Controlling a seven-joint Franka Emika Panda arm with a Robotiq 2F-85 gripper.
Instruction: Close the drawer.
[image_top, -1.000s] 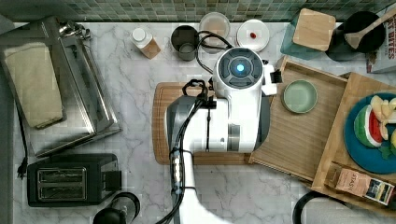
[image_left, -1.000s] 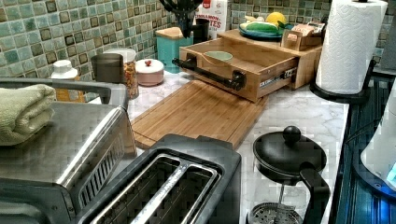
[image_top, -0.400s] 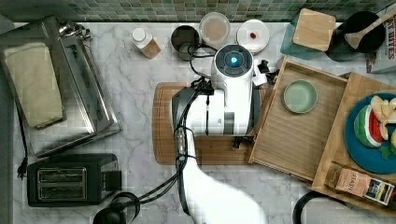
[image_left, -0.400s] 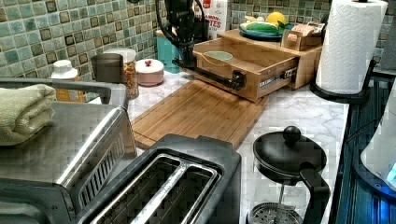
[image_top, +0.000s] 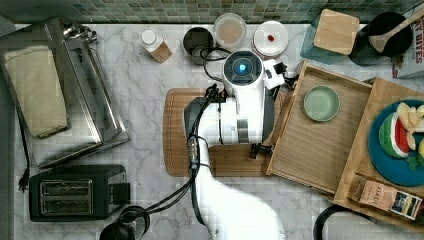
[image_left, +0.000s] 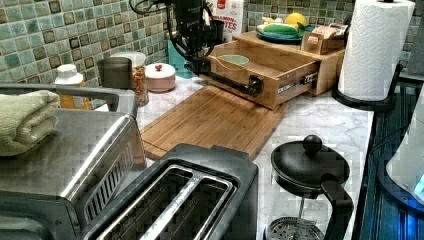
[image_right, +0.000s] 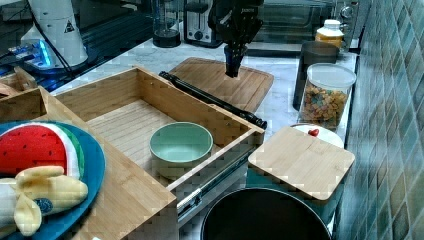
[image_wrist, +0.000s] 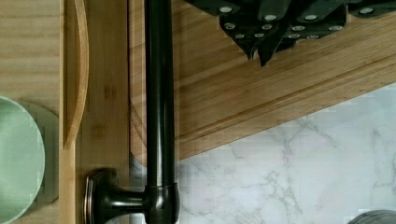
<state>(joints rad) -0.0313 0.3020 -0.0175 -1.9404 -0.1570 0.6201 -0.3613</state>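
In the top view, the drawer (image_top: 320, 135) stands pulled far out of its bamboo cabinet (image_top: 385, 150) over the cutting board (image_top: 220, 160), a green bowl (image_top: 321, 103) inside. In the right view, the tool (image_right: 234, 70) hangs over that board, just beside the drawer's black handle bar (image_right: 212, 100), probably placed to push it. In the wrist view its fingertips (image_wrist: 254, 46) look pinched together on nothing, apart from the bar.

The drawer (image_left: 260, 67) stands pulled open, the claw (image_left: 196, 65) at its dark handle bar (image_left: 231, 83).
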